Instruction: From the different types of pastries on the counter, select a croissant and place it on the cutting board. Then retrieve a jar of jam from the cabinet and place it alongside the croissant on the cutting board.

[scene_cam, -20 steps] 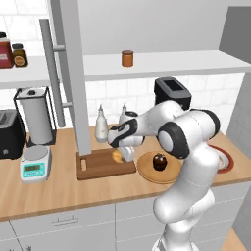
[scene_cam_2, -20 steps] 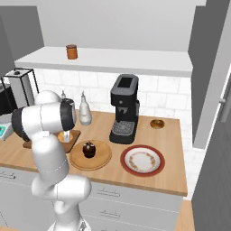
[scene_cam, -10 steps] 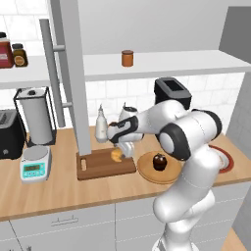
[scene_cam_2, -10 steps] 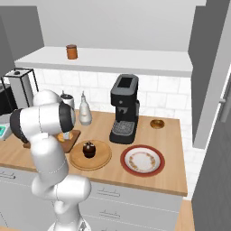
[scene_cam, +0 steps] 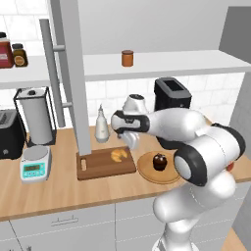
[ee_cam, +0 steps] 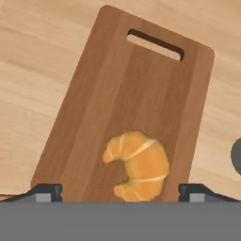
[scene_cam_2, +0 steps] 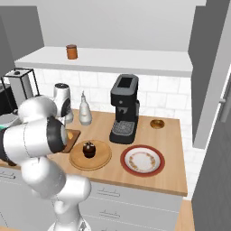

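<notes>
The croissant [ee_cam: 140, 165] lay on the cutting board [ee_cam: 136, 89], toward the end away from the pale slot, touching nothing else. The gripper [ee_cam: 120, 192] hung directly above it with fingers spread wide, one tip on each side and clear of the pastry. The jar of jam [scene_cam: 127, 58] stood on the cabinet shelf [scene_cam: 171, 62].

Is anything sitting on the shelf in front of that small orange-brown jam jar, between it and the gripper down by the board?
Nothing visible does. The small orange-brown jar stands alone on the white shelf, its front unblocked. The open gripper hangs over the dark wooden cutting board, below it.
</notes>
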{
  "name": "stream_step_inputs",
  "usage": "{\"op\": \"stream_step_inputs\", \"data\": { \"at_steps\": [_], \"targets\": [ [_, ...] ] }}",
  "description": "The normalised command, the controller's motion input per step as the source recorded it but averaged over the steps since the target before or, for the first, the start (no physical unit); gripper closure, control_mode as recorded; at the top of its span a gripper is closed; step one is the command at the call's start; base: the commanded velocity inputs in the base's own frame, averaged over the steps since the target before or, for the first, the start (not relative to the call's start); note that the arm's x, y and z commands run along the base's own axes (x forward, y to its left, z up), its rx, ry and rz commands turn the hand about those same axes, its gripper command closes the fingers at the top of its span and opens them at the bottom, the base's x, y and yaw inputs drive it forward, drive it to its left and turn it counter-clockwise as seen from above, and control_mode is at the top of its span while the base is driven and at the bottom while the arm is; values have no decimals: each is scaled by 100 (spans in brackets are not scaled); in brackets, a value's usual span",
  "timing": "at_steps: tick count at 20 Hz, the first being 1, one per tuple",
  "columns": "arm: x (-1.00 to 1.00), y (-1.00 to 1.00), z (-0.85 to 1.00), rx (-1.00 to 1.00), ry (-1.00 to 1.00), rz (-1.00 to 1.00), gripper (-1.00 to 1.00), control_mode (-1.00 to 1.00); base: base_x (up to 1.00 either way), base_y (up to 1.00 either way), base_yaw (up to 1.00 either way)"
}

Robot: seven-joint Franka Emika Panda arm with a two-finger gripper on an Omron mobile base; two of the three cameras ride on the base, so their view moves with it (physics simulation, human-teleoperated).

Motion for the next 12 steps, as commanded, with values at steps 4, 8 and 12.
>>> {"op": "stream_step_inputs", "data": {
  "at_steps": [4, 8, 12],
  "targets": [
    [-59, -39, 87, 25, 0, -20, -100, -100, 0, 0, 0],
    [-78, -45, 81, 37, -1, -39, -100, -100, 0, 0, 0],
    [-83, -38, 81, 37, 0, -38, -100, -100, 0, 0, 0]
  ]
}}
